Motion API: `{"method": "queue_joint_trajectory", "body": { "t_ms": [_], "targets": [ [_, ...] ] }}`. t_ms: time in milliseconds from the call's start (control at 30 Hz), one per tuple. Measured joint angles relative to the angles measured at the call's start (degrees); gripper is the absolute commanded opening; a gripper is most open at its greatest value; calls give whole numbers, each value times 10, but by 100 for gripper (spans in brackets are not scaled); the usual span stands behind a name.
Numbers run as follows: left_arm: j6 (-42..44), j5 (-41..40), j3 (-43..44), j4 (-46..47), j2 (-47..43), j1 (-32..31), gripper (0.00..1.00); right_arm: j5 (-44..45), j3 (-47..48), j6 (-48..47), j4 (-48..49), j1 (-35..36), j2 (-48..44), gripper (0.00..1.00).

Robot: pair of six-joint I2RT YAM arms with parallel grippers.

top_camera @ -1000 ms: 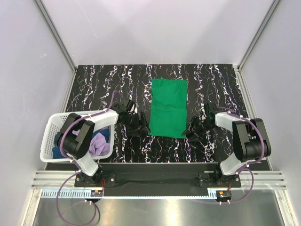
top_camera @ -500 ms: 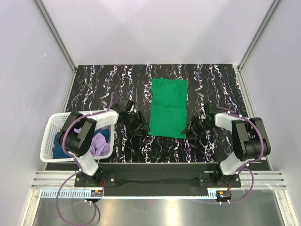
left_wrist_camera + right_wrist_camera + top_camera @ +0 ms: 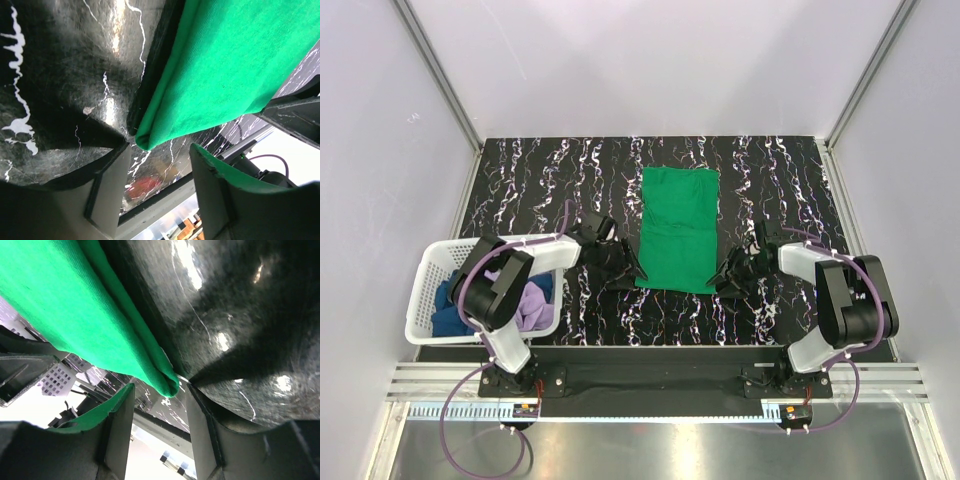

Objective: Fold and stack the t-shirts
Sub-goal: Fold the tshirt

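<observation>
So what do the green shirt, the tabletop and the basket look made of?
Green t-shirt: soft knit cloth, matte; fine weave shows in the wrist views. Tabletop: glossy black marble-look sheet, glare spots; perhaps laminate. Basket: white plastic, seemingly; moulded lattice walls.

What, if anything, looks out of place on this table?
Nothing stands out. The green t-shirt lies flat in a tidy folded strip, only slightly slanted; the lilac t-shirt and blue t-shirt sit crumpled in the basket.

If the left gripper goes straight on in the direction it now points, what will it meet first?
Probably the green t-shirt: its near corner lies just ahead of the left gripper, in line with its open jaws.
</observation>
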Motion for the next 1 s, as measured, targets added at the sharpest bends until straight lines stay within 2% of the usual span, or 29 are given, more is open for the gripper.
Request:
{"method": "queue_joint_trajectory", "body": {
  "t_ms": [267, 467, 567, 633, 700, 900, 967, 1000],
  "targets": [
    [-9, 2, 2, 8, 8, 4, 53, 9, -8, 0, -1, 0, -12, 52],
    [-10, 5, 12, 18, 29, 5, 28, 8, -7, -1, -1, 0, -13, 58],
    [-6, 3, 12, 17, 32, 6, 19, 6, -7, -2, -1, 0, -12, 58],
    [-3, 1, 12, 17, 33, 6, 17, 3, -6, -3, -1, -1, -10, 56],
    [-1, 1, 12, 17, 33, 6, 9, 2, -6, -3, -1, -1, -7, 55],
    [5, 4, 12, 19, 33, 6, 5, -24, 1, 2, 9, -1, 20, 50],
    [8, 4, 13, 18, 33, 6, 0, -37, 5, 6, 15, -1, 33, 49],
    [10, 4, 15, 17, 34, 6, 0, -42, 6, 7, 18, -1, 37, 46]
  ]
}}
